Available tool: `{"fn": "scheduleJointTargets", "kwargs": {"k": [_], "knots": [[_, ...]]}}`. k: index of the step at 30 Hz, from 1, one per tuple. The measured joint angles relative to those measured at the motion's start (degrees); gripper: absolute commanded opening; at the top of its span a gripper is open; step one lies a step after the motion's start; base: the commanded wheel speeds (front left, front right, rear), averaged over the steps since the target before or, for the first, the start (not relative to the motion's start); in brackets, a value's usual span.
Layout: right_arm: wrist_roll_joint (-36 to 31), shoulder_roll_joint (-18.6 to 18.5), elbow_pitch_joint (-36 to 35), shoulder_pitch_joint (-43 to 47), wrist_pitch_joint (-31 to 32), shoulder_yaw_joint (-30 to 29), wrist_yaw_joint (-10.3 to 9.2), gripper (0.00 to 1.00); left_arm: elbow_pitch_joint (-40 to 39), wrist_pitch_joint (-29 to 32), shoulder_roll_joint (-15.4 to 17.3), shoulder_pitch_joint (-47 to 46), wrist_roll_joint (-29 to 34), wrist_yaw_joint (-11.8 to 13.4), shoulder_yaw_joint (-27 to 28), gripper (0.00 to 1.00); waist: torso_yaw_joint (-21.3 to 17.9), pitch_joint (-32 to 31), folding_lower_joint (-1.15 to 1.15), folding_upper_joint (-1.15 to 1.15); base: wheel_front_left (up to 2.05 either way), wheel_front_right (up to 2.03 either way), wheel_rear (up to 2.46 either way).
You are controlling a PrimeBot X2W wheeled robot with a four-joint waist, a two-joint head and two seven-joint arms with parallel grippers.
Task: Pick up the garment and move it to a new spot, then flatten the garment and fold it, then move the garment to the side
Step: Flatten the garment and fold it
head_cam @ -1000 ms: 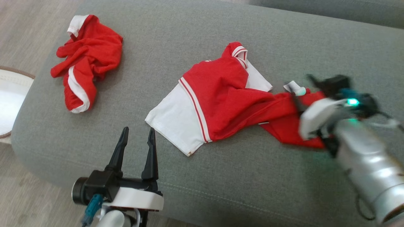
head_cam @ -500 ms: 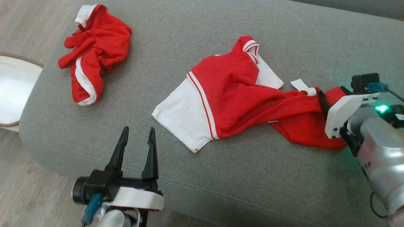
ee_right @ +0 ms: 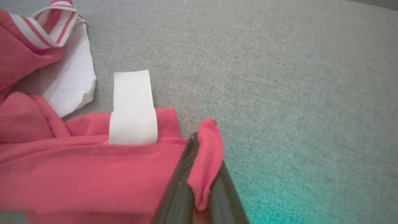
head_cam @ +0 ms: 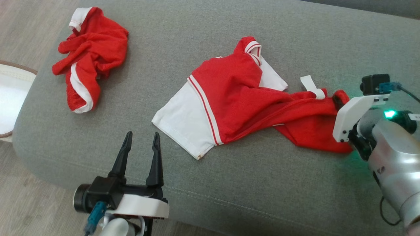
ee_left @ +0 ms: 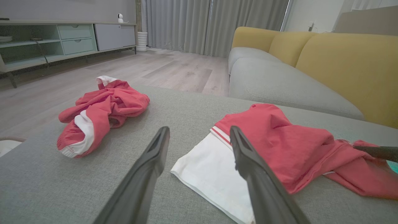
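Gray couch cushion [head_cam: 229, 190] holds the red and white shirt [head_cam: 236, 95] in the middle. At the right, the right gripper [ee_right: 202, 161] pinches its red edge. Lower left, the left gripper [head_cam: 141, 136] stands open.

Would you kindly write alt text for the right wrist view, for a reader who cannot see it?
The right gripper has its jaws shut on a fold at the edge of a red and white garment lying on a grey cushion. A white label sticks out from that edge beside the grip.
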Motion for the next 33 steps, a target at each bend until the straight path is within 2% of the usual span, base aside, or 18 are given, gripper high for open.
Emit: {"fn": "scheduleJointTargets", "kwargs": {"k": [7,14,20,25,33], "knots": [[-1.27,-1.36,-1.08,-1.21,-6.86,-0.34,0.00,0.00,0.00,0.00,0.27,0.00,0.00,0.23,-0.01,1.00,-0.43,-0.48,0.00,0.00,0.00,0.00,0.00],[-4.23,-1.49,-1.02,-8.54,-14.49,-2.13,0.00,0.00,0.00,0.05,0.49,0.00,0.00,0.44,-0.30,1.00,-1.11,-1.62,0.00,0.00,0.00,0.00,0.00],[-7.97,-0.55,-1.15,-9.23,-17.30,-2.36,0.00,0.00,-0.07,0.08,0.96,0.12,-0.40,0.94,-0.41,1.00,-2.45,-2.78,0.00,0.00,0.00,0.00,0.00],[-10.96,-1.03,-5.23,-3.22,-17.72,-5.02,0.00,0.00,-0.67,0.16,1.14,0.36,-0.48,1.42,-0.67,1.00,-4.14,-3.59,0.00,0.00,0.00,0.00,0.00],[-18.26,-0.56,-17.50,15.19,-17.82,-16.33,0.00,0.00,-1.18,0.66,2.03,2.50,-0.49,1.92,-0.67,1.00,-7.67,-4.79,0.00,0.00,0.00,0.00,0.00]]}}
